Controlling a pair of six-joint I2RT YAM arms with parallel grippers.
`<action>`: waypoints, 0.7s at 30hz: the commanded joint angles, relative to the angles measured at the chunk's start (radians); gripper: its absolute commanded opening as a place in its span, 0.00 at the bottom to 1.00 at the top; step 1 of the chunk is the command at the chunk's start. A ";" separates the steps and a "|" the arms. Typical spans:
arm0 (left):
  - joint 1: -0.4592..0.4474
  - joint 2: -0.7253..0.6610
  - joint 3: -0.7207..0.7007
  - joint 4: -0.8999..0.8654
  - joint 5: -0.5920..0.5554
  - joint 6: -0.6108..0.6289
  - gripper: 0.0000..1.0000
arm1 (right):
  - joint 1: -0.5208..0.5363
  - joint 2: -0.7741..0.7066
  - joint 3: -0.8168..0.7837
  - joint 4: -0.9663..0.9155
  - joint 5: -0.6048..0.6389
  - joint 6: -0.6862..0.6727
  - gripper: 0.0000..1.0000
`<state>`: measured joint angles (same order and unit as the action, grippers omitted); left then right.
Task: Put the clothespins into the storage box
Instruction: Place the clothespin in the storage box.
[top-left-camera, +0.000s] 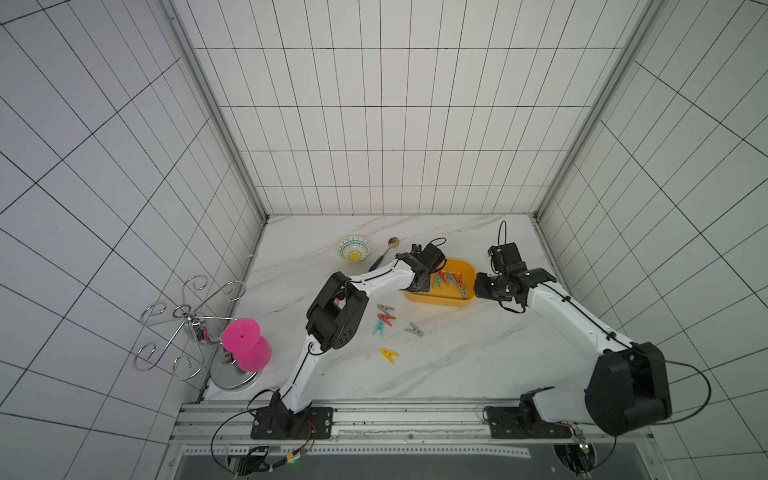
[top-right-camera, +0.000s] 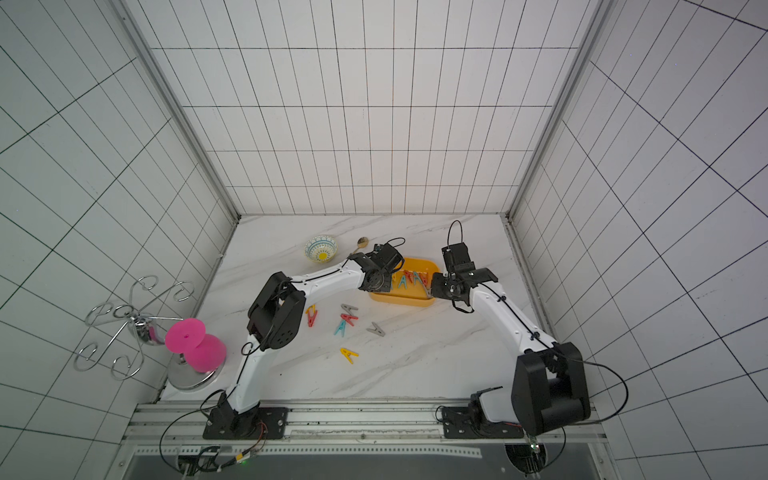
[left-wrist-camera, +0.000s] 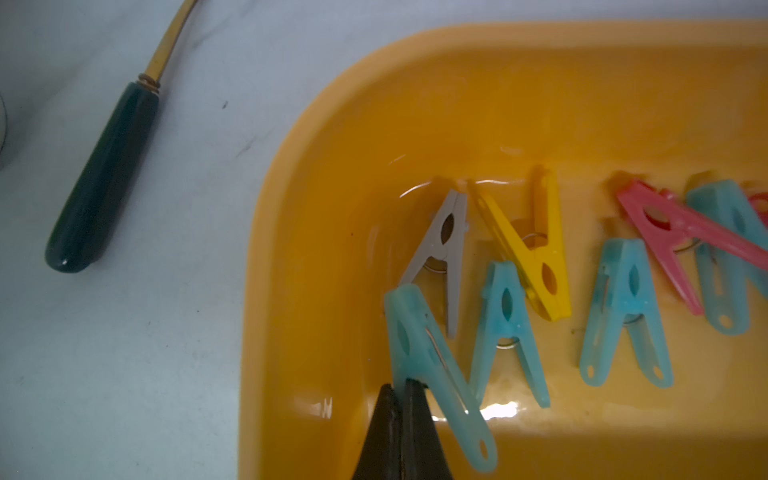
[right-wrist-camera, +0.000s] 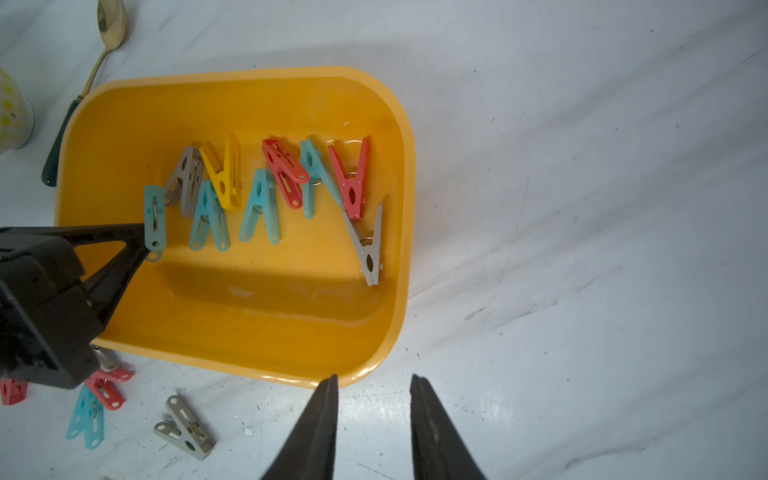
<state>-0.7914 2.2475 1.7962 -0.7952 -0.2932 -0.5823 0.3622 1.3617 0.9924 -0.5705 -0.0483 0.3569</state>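
Note:
The yellow storage box (top-left-camera: 440, 300) sits mid-table and holds several clothespins (right-wrist-camera: 257, 203) in teal, red, yellow and grey. My left gripper (left-wrist-camera: 401, 384) hangs over the box's left end, shut on a teal clothespin (left-wrist-camera: 432, 374); the right wrist view shows that clothespin (right-wrist-camera: 154, 218) too. My right gripper (right-wrist-camera: 374, 380) is open and empty, just outside the box's rim (right-wrist-camera: 405, 208) at its right end. On the table in front of the box lie loose clothespins: grey (top-left-camera: 385, 308), red (top-left-camera: 386, 318), teal (top-left-camera: 378, 328), grey (top-left-camera: 414, 329) and yellow (top-left-camera: 389, 354).
A patterned bowl (top-left-camera: 354, 249) and a green-handled gold spoon (top-left-camera: 384, 253) lie behind the box's left end. A pink object (top-left-camera: 246, 344) and a wire rack (top-left-camera: 183, 320) stand at the table's left edge. Two more pegs (top-right-camera: 311, 316) lie by my left elbow.

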 joint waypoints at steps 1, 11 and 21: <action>-0.003 0.039 0.076 -0.036 0.011 0.030 0.06 | 0.010 -0.010 -0.013 -0.021 0.010 0.014 0.34; -0.002 -0.050 0.099 -0.085 0.003 0.056 0.23 | 0.009 -0.017 -0.009 -0.039 0.007 0.018 0.37; -0.036 -0.406 -0.159 -0.057 0.011 0.047 0.45 | 0.012 -0.074 -0.029 -0.083 0.030 0.004 0.40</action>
<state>-0.8040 1.9182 1.7115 -0.8604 -0.2726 -0.5331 0.3626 1.3262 0.9924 -0.6140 -0.0399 0.3668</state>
